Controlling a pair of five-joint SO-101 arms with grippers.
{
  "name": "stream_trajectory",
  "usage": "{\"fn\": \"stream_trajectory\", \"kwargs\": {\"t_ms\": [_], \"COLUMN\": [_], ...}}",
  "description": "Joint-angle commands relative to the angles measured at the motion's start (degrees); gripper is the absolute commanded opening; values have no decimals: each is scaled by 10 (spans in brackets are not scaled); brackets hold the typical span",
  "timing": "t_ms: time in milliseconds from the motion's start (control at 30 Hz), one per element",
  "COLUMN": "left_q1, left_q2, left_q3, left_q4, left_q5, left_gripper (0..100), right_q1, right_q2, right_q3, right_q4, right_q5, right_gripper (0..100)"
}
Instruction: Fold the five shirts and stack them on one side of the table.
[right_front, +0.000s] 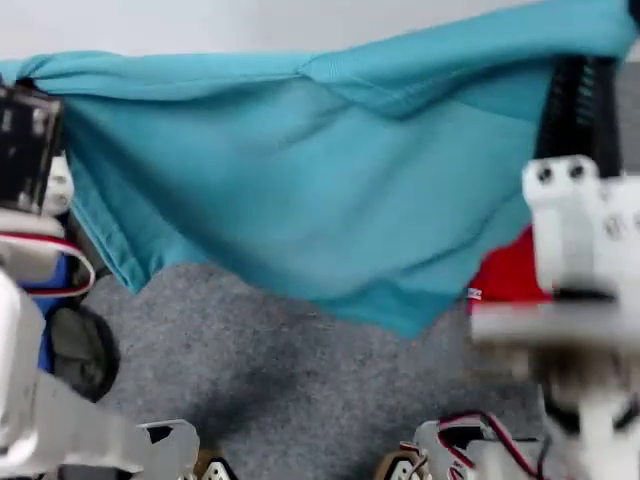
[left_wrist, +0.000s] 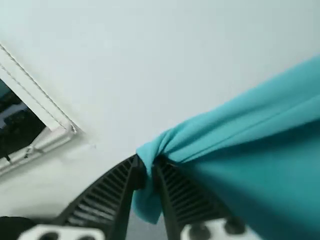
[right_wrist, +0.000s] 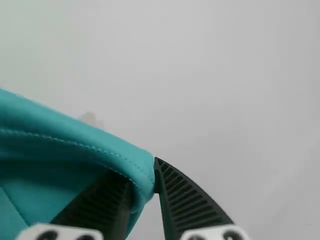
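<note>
Teal fabric is what you have in the air. The teal shirt (right_front: 300, 190) hangs spread above the grey surface (right_front: 300, 390), stretched from one arm across to the other.

At the left end, your left claw (left_wrist: 147, 166) is pinching a bunched corner of the shirt, with the cloth gathered tight between its ribbed jaws. Low beside that arm there is a blue patch (right_front: 50, 290); whether it is another garment, you cannot tell. Across the middle the shirt sags loosely and appears to hang clear of the surface. At the right end, your right claw (right_wrist: 142, 172) is pinching the stitched hem.

Judged from this, you are early in the work on this shirt: it is lifted and opened out, but not laid flat, and no fold has been made in it. Lower on the right, a red cloth (right_front: 505, 275) lies on the surface, partly behind the arm. It may be one of the other shirts, but whether it is folded is hidden. So most of the task looks to be ahead of you: laying this one down, folding it, and building the stack at one side.

As for writing, a small tag (right_front: 473, 294) sits at the red cloth's edge, too small to read. The teal shirt carries no legible print.
</note>
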Motion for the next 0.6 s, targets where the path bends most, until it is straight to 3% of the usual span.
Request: {"fn": "stream_trajectory", "kwargs": {"t_ms": [0, 233, 567], "left_q1": [4, 4, 20], "left_q2": [-25, -48, -46], "left_q3": [-14, 80, 403], "left_q4": [11, 11, -13], "left_q5": [4, -28, -135], "left_gripper": [15, 15, 15], "right_q1": [0, 34, 23], "right_q2": [1, 10, 35], "right_q3": [-33, 26, 321], "right_q4": [-3, 0, 46], "right_q5": [21, 31, 29], "right_gripper": [9, 9, 9]}}
